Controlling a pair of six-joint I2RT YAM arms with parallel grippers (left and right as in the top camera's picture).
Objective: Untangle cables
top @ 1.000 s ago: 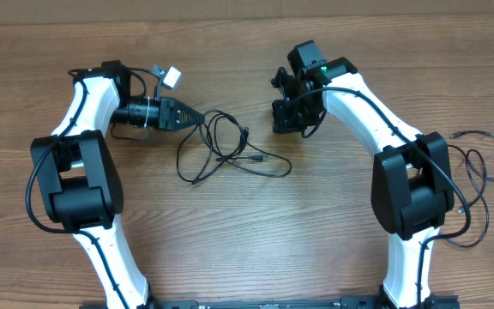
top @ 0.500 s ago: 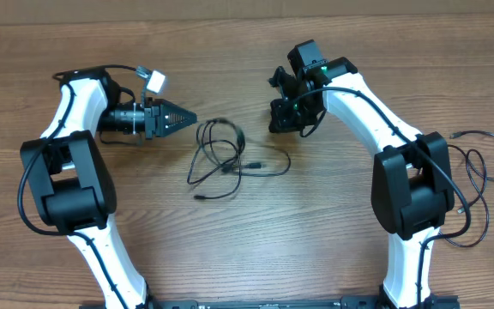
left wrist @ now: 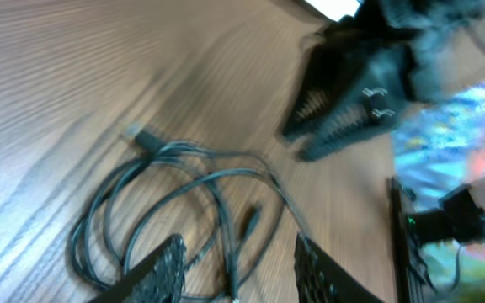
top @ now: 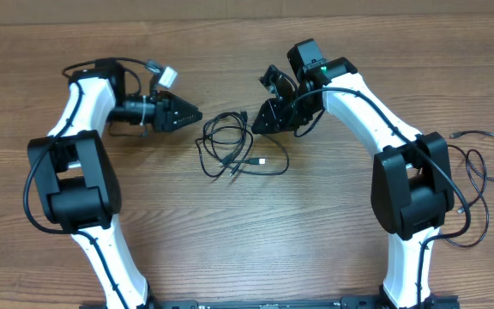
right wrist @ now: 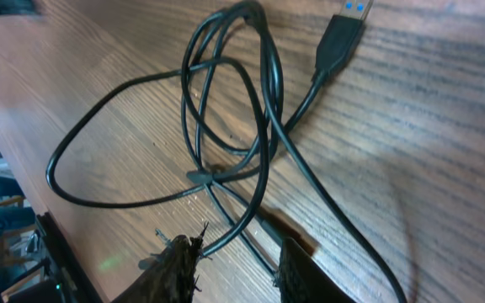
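Wood-grain counter (top: 256, 223), seen from overhead: the thin black cables (top: 234, 153) lie in a loose tangle of loops at its centre, between the two arms. The left fingers (top: 185, 114) point at the tangle from its left, just short of it. The right fingers (top: 264, 120) hang just beside its upper right loop.

The left wrist view is blurred. The fingers there stand moderately apart above the loops, with nothing between them.

In the right wrist view the fingers are parted and grip nothing, and one strand runs under the gap. A blue-tongued USB plug (right wrist: 343, 29) lies at the top.
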